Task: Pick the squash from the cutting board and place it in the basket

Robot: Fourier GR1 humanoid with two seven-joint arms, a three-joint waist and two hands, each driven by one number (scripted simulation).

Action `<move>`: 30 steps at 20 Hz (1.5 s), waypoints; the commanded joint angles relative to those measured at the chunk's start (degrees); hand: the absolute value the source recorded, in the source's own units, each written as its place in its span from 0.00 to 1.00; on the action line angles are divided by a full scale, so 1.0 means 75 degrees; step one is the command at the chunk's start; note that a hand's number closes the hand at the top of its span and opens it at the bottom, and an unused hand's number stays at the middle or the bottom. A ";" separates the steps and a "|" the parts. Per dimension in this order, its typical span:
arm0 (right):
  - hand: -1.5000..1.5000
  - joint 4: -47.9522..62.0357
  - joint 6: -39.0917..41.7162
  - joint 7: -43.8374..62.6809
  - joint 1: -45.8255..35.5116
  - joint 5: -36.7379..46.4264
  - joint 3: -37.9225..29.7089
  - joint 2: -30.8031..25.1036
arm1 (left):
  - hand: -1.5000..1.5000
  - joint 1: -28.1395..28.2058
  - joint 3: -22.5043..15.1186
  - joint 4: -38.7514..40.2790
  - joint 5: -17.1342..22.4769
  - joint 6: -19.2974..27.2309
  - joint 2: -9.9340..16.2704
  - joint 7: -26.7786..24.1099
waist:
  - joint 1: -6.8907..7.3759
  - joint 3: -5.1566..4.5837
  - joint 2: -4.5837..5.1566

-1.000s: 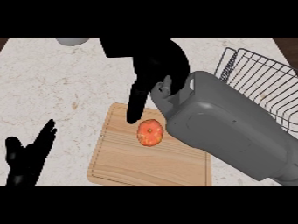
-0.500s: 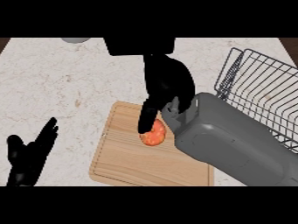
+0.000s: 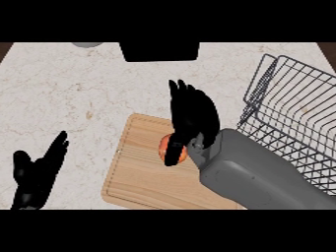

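The squash (image 3: 166, 144) is orange and lies on the wooden cutting board (image 3: 141, 177) at mid-counter. Only its left part and a sliver to the right of my thumb show. My right hand (image 3: 193, 115) covers the rest of it, fingers straight and pointing away from me, thumb (image 3: 175, 153) down across its near side. The hand is open, and I cannot tell whether it touches the squash. The wire basket (image 3: 309, 113) stands just right of the board, close to my right forearm (image 3: 265, 182). My left hand (image 3: 36, 172) rests open at the lower left, off the board.
A black box-like object (image 3: 159, 51) sits at the counter's far edge, with a grey round thing (image 3: 87, 44) to its left. Pale marbled counter (image 3: 76, 98) stretches left of the board. The counter's dark edges show at the far corners.
My right hand has come down and back over the squash, hiding more of it, and its fingers now point away. The left hand has stayed put.
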 commanded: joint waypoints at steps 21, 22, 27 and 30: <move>0.00 0.1034 -0.0455 -0.0213 0.1726 0.2205 -0.0306 0.0963 | 0.50 0.0383 -0.0057 0.0469 -0.0153 -0.0337 -0.0104 0.0368 | 0.0207 -0.0101 0.0126; 0.00 0.0873 -0.0292 0.0170 0.1638 0.2301 -0.0274 0.1257 | 0.50 0.0184 -0.0100 0.0394 -0.0268 -0.0136 -0.0230 0.0502 | 0.0179 -0.0102 0.0110; 0.00 0.1132 0.0392 0.0488 0.1791 0.2171 -0.0314 0.1525 | 0.50 0.0025 -0.0132 0.0414 -0.0345 -0.0036 -0.0386 0.0542 | 0.0147 -0.0104 0.0101; 0.00 0.1485 0.0008 0.0075 0.2120 0.2370 -0.0357 0.1457 | 0.50 0.0431 -0.0290 -0.0042 -0.0457 -0.0001 -0.0381 0.0680 | 0.0194 -0.0097 0.0097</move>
